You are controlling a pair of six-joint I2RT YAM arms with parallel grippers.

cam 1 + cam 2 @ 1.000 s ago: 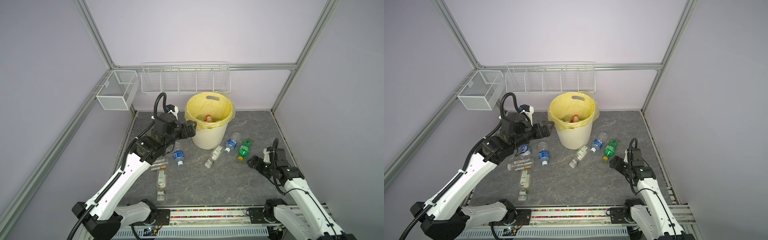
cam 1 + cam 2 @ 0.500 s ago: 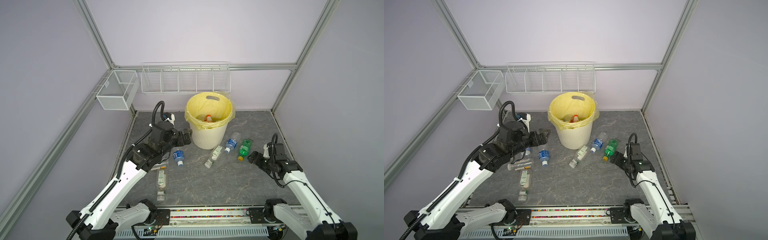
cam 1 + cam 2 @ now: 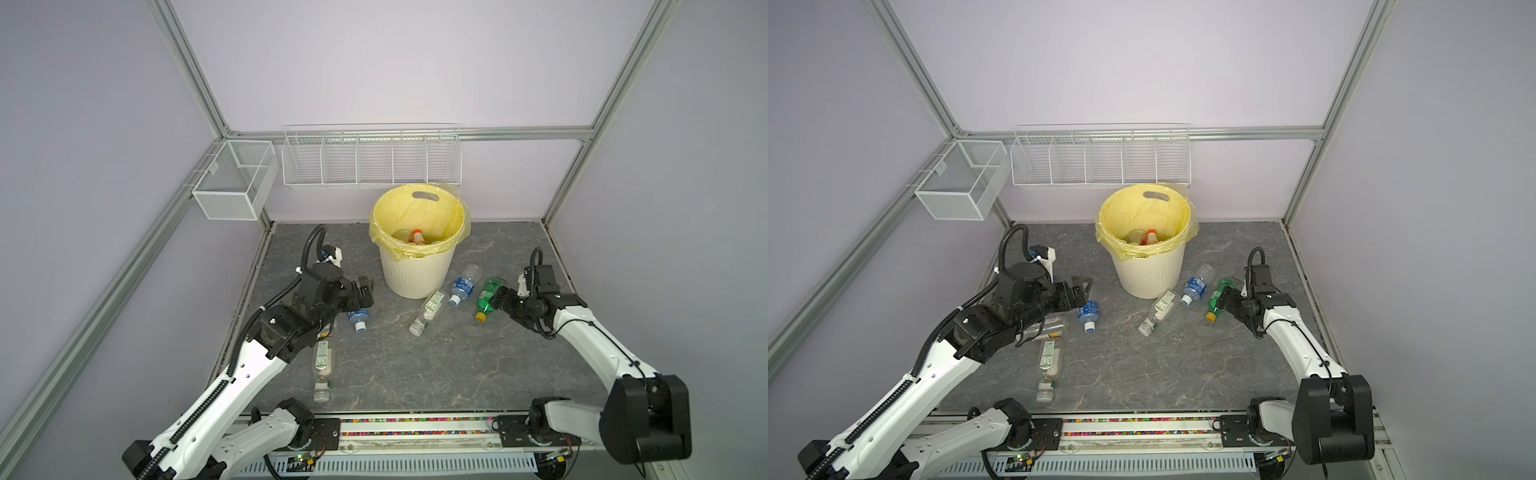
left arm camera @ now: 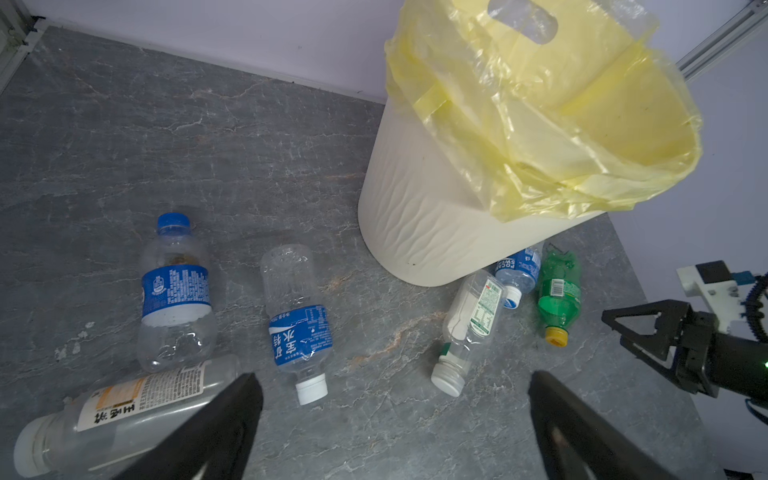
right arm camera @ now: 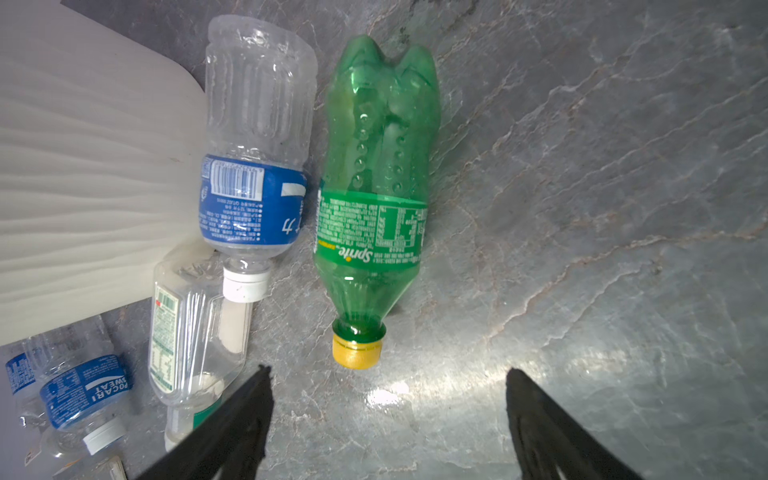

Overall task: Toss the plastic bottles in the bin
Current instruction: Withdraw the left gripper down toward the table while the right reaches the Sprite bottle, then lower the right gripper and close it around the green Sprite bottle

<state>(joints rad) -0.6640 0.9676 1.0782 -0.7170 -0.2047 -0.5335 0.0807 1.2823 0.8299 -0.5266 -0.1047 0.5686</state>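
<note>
The cream bin with its yellow bag stands at the back centre, with bottles inside. Right of it a green bottle lies with its yellow cap toward my open right gripper, which hovers just short of the cap. Beside the green one lie a blue-label bottle and a green-white-label bottle. My open left gripper hangs empty over the floor, just above another blue-label bottle. More bottles lie at the left.
Two white wire baskets hang on the back and left walls. Aluminium frame posts edge the grey floor. The arms' base rail runs along the front.
My left arm has drawn back and down from beside the bin's rim to low over the left bottles. My right gripper has moved forward toward the green bottle.
</note>
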